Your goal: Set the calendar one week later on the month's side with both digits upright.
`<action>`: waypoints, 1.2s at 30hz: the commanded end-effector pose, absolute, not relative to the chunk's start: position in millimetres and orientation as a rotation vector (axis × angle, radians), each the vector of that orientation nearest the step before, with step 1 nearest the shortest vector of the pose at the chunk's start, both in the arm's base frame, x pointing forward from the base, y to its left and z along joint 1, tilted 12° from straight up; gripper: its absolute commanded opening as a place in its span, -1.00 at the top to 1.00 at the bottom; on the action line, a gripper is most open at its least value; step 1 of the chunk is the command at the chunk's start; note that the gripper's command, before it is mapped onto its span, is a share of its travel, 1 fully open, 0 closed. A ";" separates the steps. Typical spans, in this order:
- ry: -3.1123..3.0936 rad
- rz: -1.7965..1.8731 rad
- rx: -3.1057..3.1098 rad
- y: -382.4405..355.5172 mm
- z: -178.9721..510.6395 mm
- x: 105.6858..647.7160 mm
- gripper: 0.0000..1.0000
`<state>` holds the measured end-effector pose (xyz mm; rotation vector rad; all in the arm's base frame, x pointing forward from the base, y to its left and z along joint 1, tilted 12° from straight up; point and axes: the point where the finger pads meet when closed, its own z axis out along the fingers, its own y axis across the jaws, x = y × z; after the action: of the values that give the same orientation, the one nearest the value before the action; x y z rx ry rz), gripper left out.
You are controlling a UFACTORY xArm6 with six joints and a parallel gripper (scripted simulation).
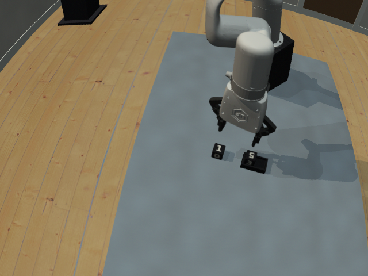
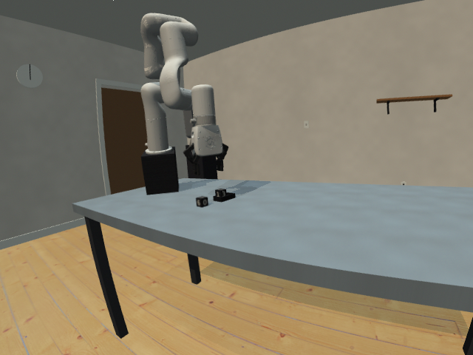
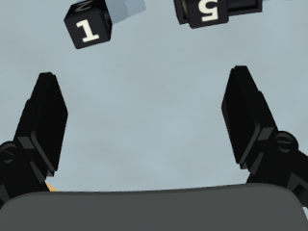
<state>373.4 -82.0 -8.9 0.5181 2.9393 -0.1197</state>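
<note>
A black cube (image 1: 218, 150) (image 2: 201, 201) (image 3: 89, 26) lies on the table beside the tray, with 1 on top. Its side facing the top camera shows 0; part of a 2 shows in the wrist view. Another black cube (image 1: 249, 157) (image 2: 220, 192) (image 3: 208, 12) sits in one end of the black tray (image 1: 257, 170) (image 2: 229, 197) (image 3: 245, 7). Its top 5 and side 3 look upside down in the top view. The tray's other end is empty; no month name is readable. My gripper (image 1: 237, 137) (image 2: 208, 170) (image 3: 143, 88) is open and empty, above the table on the robot-base side of both cubes.
The blue-grey table (image 1: 184, 214) (image 2: 324, 229) carries the robot's black base block (image 1: 280, 65) (image 2: 160, 174) behind the gripper. A gap of bare table separates the loose cube from the tray. The arm's shadow falls beyond the tray.
</note>
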 end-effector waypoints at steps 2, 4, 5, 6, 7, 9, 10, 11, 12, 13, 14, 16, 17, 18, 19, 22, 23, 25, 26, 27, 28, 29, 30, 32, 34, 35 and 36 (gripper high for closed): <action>2.842 -0.144 0.796 -87.6 -8.6 373.7 -1.00; 2.819 -0.137 0.869 -89.2 -8.8 373.5 -1.00; 2.819 -0.137 0.869 -89.2 -8.8 373.5 -1.00; 2.819 -0.137 0.869 -89.2 -8.8 373.5 -1.00; 2.797 -0.130 0.932 -90.5 -8.9 373.2 -1.00; 2.756 -0.119 1.037 -92.7 -9.1 372.9 -1.00; 2.752 -0.118 1.049 -93.0 -9.1 372.8 -1.00; 2.729 -0.112 1.103 -94.1 -9.2 372.6 -1.00; 2.713 -0.108 1.140 -94.9 -9.3 372.5 -1.00; 2.703 -0.106 1.161 -95.4 -9.4 372.4 -1.00; 2.680 -0.100 1.211 -96.5 -9.5 372.2 -1.00; 2.652 -0.094 1.267 -97.7 -9.6 372.0 -1.00; 2.627 -0.088 1.317 -98.8 -9.7 371.8 -1.00; 2.609 -0.084 1.352 -99.6 -9.8 371.6 -1.00; 2.599 -0.082 1.369 -100.0 -9.8 371.6 -1.00; 2.550 -0.072 1.454 -102.0 -10.0 371.2 -1.00; 2.550 -0.072 1.454 -102.0 -10.0 371.2 -1.00; 2.490 -0.060 1.553 -104.3 -10.2 370.7 -1.00; 2.457 -0.054 1.603 -105.5 -10.3 370.5 -1.00; 2.441 -0.051 1.626 -106.0 -10.4 370.4 -1.00; 2.435 -0.050 1.636 -106.3 -10.4 370.3 -1.00; 2.399 -0.043 1.687 -107.5 -10.5 370.1 -1.00; 2.380 -0.040 1.713 -108.1 -10.6 369.9 -1.00; 2.329 -0.031 1.781 -109.8 -10.8 369.6 -1.00; 2.280 -0.023 1.842 -111.4 -10.9 369.2 -1.00; 2.275 -0.022 1.848 -111.5 -10.9 369.2 -1.00; 2.232 -0.015 1.900 -112.9 -11.1 368.9 -1.00</action>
<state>368.7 -108.7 -11.5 1.7542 2.3927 0.0051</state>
